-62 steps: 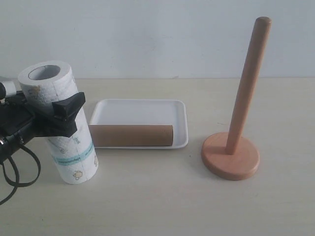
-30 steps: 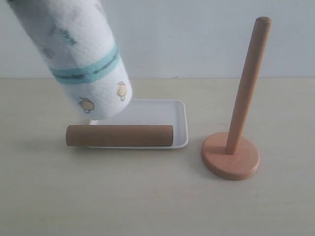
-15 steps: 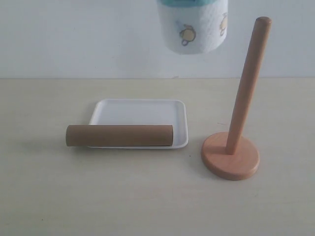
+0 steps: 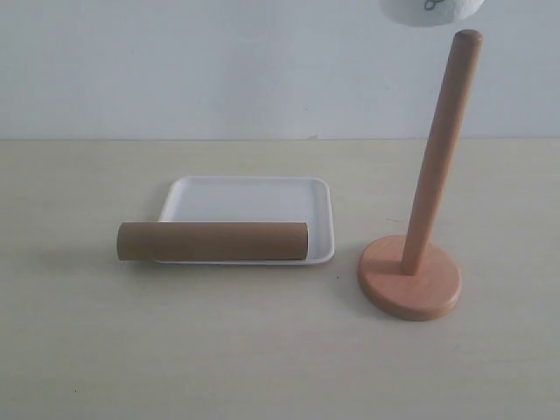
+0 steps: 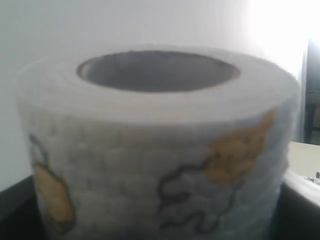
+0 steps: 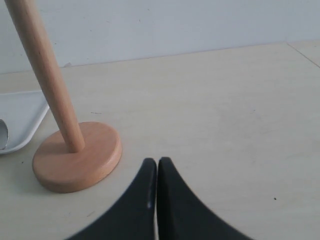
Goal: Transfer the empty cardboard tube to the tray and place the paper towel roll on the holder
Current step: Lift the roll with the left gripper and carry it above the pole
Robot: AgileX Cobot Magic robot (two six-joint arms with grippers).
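Observation:
The paper towel roll fills the left wrist view, hollow core up, held by my left gripper, of which only the dark fingers show on either side of it. In the exterior view only the roll's lower end shows at the top edge, just above the rounded top of the holder's pole. The holder's base stands right of the tray. The empty cardboard tube lies on its side along the tray's front rim, its left end sticking out past the tray. My right gripper is shut and empty, low beside the holder.
A pale wall stands behind the beige table. The right wrist view catches a tray corner and bare tabletop to the holder's right. Neither arm shows in the exterior view.
The roll has been lifted from the table's left, carried up and to the right, and now hangs over the pole's top. The tube, tray and holder have stayed put.

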